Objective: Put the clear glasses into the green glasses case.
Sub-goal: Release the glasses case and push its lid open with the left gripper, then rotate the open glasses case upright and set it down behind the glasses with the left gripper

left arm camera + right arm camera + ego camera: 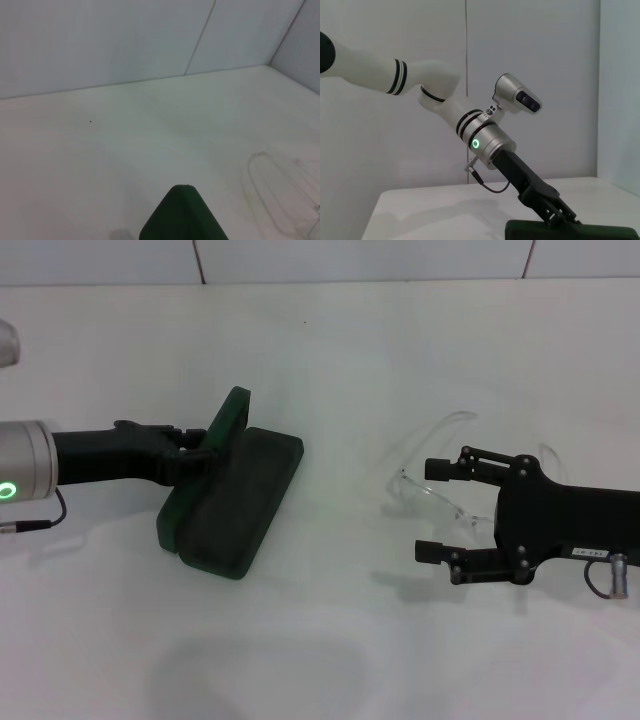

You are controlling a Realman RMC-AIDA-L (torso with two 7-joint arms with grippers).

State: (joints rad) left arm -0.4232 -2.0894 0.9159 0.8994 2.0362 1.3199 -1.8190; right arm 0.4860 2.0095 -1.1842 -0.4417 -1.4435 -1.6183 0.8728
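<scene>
In the head view, the left gripper (pixel 200 445) comes in from the left and its fingers pinch the raised lid of the green glasses case (pixel 232 502). The case lies open on the white bench (pixel 330 640), with the lid standing up at the left side of the base. The right gripper (pixel 434 510) is well apart from the case, well above the clear glasses (pixel 440 475); its fingers are spread wide and do not touch the frame. Nothing stands between the glasses and the case.

In the left wrist view, only the corner of the green lid (pixel 182 215) shows, with the glasses (pixel 280 195) faint on the bench beyond it.

In the right wrist view, the left arm (pixel 485 140) slopes down to the case (pixel 570 231).
</scene>
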